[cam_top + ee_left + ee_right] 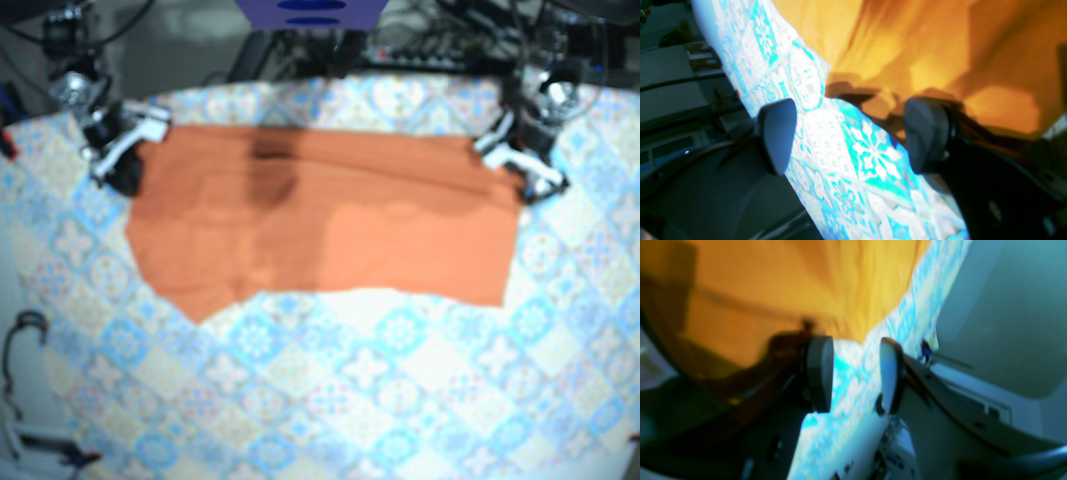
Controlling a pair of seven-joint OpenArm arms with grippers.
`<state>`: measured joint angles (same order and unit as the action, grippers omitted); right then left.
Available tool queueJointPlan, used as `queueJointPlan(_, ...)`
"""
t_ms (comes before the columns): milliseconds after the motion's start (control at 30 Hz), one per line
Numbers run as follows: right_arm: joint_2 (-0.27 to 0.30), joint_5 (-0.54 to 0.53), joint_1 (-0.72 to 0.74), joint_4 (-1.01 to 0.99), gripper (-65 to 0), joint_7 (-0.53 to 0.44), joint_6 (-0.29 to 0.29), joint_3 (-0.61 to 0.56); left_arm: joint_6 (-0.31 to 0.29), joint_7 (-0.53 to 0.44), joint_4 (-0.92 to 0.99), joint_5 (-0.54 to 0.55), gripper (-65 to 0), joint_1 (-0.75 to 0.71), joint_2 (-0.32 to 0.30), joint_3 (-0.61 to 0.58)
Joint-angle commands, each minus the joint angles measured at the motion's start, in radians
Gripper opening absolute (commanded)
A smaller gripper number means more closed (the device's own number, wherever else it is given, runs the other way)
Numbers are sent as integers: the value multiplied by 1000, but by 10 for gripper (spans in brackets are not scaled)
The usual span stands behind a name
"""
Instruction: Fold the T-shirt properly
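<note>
We see the T-shirt (330,225) lying flat as one wide orange band. Its cloth is soft and matte, with shallow creases running along its length and a darker shaded patch toward its far edge. That far edge is nearly straight. The near edge wavers and dips to a blunt point at the end where the right arm stands.

Under the shirt lies a tablecloth (380,380) printed with pale blue, white and yellowish tile motifs of stars and flowers. It shows past the shirt on every side, and most broadly on the near side.

The left gripper (851,133) is at one far corner of the shirt. Its two rounded dark grey pads (776,133) are spread wide with nothing between them, only patterned cloth behind. The right gripper (856,373) is at the other far corner. Its flat pads (820,373) are parted too, over the line where orange cloth meets the print, and they grasp nothing. We cannot tell whether either one touches the shirt.

Beyond the shirt's far edge there are dark stands and a tangle of cables (420,40). The wrist views show grey, blurred floor beside the cloth.
</note>
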<state>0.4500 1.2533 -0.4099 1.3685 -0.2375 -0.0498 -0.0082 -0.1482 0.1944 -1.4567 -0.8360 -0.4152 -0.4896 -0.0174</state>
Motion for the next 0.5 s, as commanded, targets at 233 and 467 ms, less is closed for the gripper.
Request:
queueJointPlan(233, 23, -11, -36, -11, -422, -1, -18, 92, 9, 20, -19, 4, -150, -67, -17, 118)
queueJointPlan(467, 23, -13, -122, -5, -422, -3, -18, 113, 9, 21, -109, 4, -150, -152, -17, 126)
